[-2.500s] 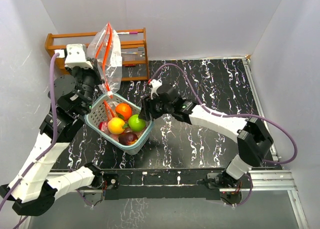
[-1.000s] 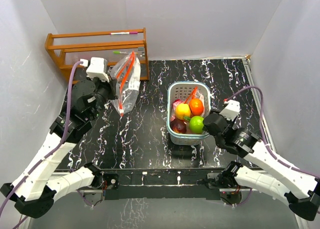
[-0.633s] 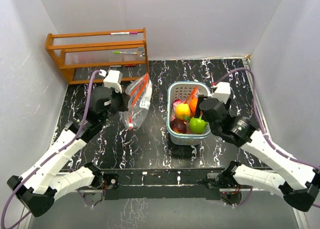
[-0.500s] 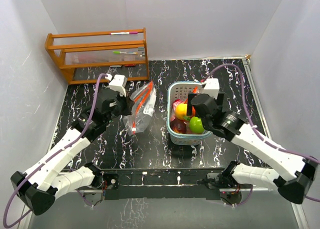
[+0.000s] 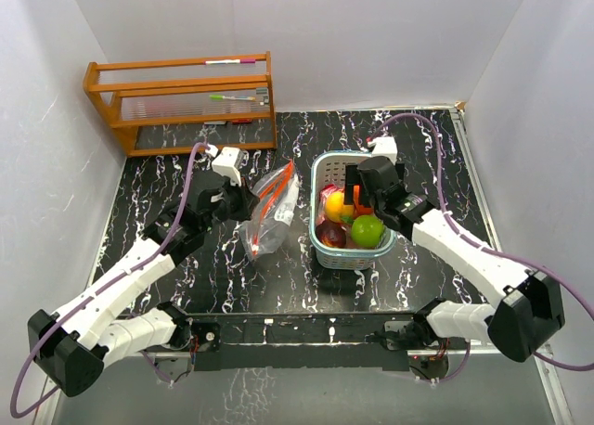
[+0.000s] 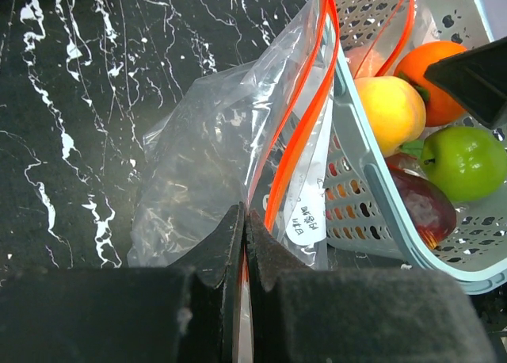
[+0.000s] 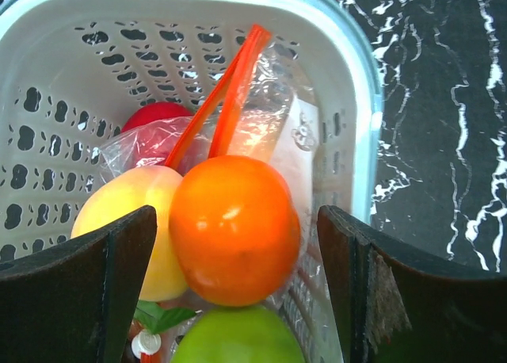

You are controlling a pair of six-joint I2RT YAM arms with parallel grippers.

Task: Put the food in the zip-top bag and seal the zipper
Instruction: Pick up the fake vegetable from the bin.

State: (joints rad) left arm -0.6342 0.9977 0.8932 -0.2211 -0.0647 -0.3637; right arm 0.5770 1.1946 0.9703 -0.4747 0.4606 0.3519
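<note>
The clear zip-top bag (image 5: 271,216) with an orange zipper hangs against the left side of the pale-blue basket (image 5: 320,179). My left gripper (image 5: 249,207) is shut on the bag's edge (image 6: 206,157), jaws pinched together (image 6: 244,224). The food lies in the basket: an orange fruit (image 7: 234,228), a yellow-pink one (image 7: 127,220), a lime green one (image 7: 238,335), a red one (image 7: 154,119) and a dark purple one (image 6: 420,208). My right gripper (image 7: 236,220) is open, a finger on each side of the orange fruit, apart from it. It hovers over the basket in the top view (image 5: 355,202).
A second clear bag with an orange zipper (image 7: 230,85) lies inside the basket under the fruits. A wooden rack (image 5: 181,100) with pens stands at the back left. White walls close in the black marbled table (image 5: 186,276).
The basket went from the left to the middle right. My left gripper brought the bag down and right, up against the basket. My right gripper swung in over the fruits.
</note>
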